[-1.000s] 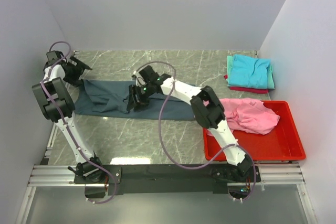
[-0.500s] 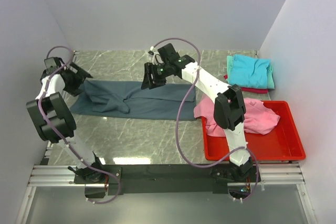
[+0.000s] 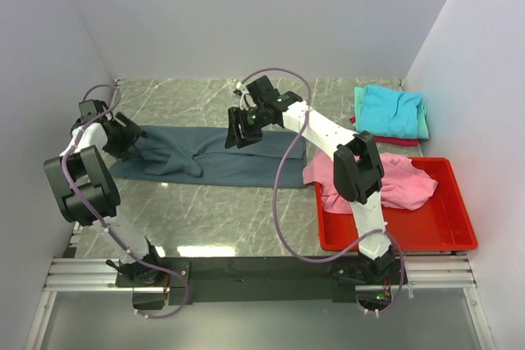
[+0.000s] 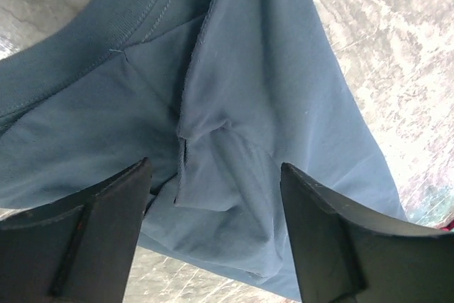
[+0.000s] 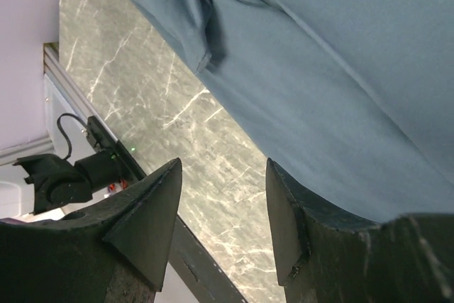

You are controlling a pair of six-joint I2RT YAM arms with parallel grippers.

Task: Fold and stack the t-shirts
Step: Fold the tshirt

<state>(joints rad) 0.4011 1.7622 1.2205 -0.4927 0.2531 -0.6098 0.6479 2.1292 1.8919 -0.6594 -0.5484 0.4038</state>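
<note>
A dark slate blue-grey t-shirt (image 3: 238, 161) lies spread lengthwise on the marble table, with a bunched fold near its left end (image 4: 234, 125). My left gripper (image 3: 130, 140) hovers low over that left end, near the collar. It (image 4: 214, 168) is open, with the creased cloth showing between its fingers. My right gripper (image 3: 240, 132) is above the shirt's middle. It (image 5: 223, 162) is open and holds nothing, with bare marble showing between its fingers and the shirt (image 5: 340, 83) beside them. A pink t-shirt (image 3: 394, 179) lies crumpled in the bin. Folded turquoise (image 3: 392, 109), mint (image 3: 422, 125) and red (image 3: 385, 140) t-shirts are stacked at the back right.
A red plastic bin (image 3: 447, 231) sits at the right near side, under the right arm's elbow. White walls close in on the left, back and right. The arms' mounting rail (image 3: 262, 272) runs along the near edge.
My right gripper has risen and moved a little back and right, still over the shirt's middle. My left gripper has come nearer, onto the shirt's left end. The shirt lies much as before.
</note>
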